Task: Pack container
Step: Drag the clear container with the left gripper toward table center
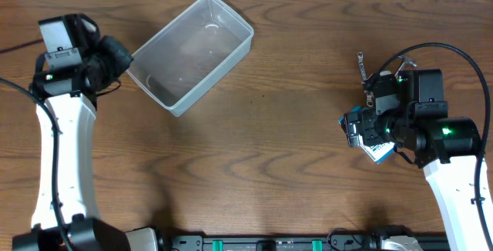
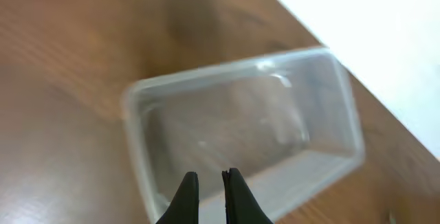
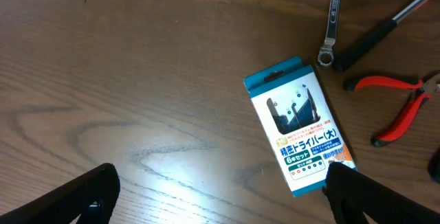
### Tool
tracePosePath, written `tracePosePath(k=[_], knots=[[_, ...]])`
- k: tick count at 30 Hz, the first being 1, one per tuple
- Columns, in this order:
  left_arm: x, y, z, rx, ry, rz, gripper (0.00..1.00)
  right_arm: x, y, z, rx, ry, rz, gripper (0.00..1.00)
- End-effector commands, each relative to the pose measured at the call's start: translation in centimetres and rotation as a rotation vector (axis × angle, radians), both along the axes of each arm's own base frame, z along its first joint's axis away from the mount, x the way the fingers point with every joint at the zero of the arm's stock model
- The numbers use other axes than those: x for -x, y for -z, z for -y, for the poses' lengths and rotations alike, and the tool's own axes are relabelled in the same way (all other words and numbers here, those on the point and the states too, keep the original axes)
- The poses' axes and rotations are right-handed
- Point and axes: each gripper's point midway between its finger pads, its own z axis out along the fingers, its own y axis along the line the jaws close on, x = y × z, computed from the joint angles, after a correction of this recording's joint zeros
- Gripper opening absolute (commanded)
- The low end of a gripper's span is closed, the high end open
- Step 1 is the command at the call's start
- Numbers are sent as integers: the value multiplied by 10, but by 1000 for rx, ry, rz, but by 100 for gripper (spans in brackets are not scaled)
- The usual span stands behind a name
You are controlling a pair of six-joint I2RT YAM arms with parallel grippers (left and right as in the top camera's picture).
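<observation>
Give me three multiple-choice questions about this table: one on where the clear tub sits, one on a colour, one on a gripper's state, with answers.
1. Where is the container?
A. under the right arm
B. beside the left gripper
C. at the near table edge

2. What colour are the handles of the pliers?
A. green
B. yellow
C. red

3. How does the right gripper stand?
A. open, above the screwdriver pack
B. shut on the pliers
C. shut on the container

Answers:
1. B, the overhead view shows it right at the left gripper's tip.
2. C, the right wrist view shows red grips.
3. A, its fingers stand wide apart and hold nothing.
</observation>
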Motion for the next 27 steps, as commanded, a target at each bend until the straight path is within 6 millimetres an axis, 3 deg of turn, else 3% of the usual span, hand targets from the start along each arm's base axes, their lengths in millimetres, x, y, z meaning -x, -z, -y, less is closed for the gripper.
tracePosePath(k=[1,5,10,14,19,23,27], knots=[[-7,-17,58,-23,285,73,6,-2,-10,-2,8,-18,38,98],[-9,-2,108,-80,483,69,6,-2,-10,-2,9,-18,37,98],[-34,30,147,-106,577,70,6,1,-8,-2,6,-20,21,97],[-63,53,163,-142,584,109,6,7,-6,-2,3,-21,-5,97],[-83,84,173,-92,541,91,6,13,-3,-2,1,-19,-34,97],[-87,112,175,-51,509,34,6,17,-2,-2,0,-13,-47,96],[-77,124,194,8,570,0,6,18,-4,-2,0,-13,-41,96]])
